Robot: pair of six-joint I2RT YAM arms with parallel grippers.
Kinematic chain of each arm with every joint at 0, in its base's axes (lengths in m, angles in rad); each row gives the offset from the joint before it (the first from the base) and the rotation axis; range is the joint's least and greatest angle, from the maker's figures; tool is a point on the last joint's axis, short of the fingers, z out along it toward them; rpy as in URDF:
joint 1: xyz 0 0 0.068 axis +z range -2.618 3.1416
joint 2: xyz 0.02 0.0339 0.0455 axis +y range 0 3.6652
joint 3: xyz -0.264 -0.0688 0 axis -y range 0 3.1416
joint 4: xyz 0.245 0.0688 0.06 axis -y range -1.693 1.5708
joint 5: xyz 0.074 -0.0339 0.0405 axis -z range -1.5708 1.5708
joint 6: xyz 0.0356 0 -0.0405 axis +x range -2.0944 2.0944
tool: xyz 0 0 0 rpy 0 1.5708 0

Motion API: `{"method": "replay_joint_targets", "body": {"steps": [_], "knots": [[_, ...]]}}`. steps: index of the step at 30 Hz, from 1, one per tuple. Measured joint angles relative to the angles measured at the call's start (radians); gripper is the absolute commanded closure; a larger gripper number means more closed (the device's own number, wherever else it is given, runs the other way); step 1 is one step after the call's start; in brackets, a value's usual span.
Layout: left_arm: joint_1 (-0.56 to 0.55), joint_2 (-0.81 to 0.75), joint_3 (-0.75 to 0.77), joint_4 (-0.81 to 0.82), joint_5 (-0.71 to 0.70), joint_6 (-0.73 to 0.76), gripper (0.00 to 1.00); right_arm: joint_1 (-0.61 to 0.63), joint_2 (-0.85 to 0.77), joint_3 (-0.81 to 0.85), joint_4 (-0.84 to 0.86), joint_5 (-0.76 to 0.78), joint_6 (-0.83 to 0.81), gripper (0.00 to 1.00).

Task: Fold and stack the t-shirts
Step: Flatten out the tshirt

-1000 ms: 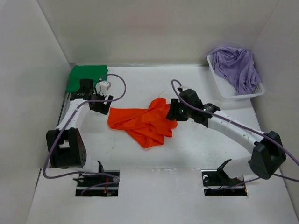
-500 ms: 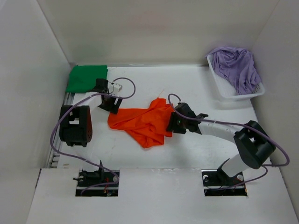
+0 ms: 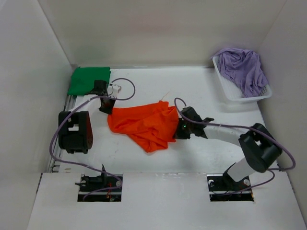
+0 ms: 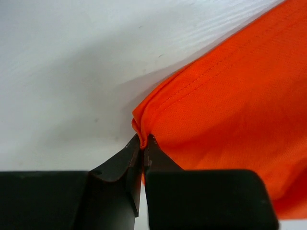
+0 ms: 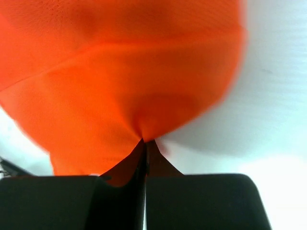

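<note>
Now both arms grip the orange t-shirt, crumpled mid-desk. The left end effector is pinched tight on a hemmed corner, and the right end effector is clamped on a bunched fold at the opposite side. For a clean spread, draw the grips apart evenly, low over the surface. The white mesh basket, far right, holds the heaped lavender t-shirt. The green t-shirt appears folded in the far left corner.
</note>
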Motion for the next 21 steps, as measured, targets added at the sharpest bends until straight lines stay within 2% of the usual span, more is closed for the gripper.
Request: {"method": "replay_joint_targets", "body": {"steps": [5,8,10,15,21], "knots": [[0.057,-0.226,0.032,-0.064,-0.018,0.002,1.0,-0.161,-0.264,0.025,-0.136,0.004,-0.042,1.0],[0.086,-0.364,0.16,-0.101,-0.028,0.015,1.0,-0.275,-0.413,0.183,-0.243,0.035,-0.11,1.0],[0.096,-0.427,0.269,-0.103,-0.035,0.023,1.0,-0.314,-0.457,0.331,-0.298,0.044,-0.163,1.0],[0.099,-0.531,0.509,-0.131,-0.042,0.035,1.0,-0.34,-0.494,0.687,-0.426,0.07,-0.275,1.0],[0.095,-0.649,0.618,-0.277,-0.039,0.069,0.98,-0.315,-0.618,0.849,-0.624,0.148,-0.348,1.0]]}}
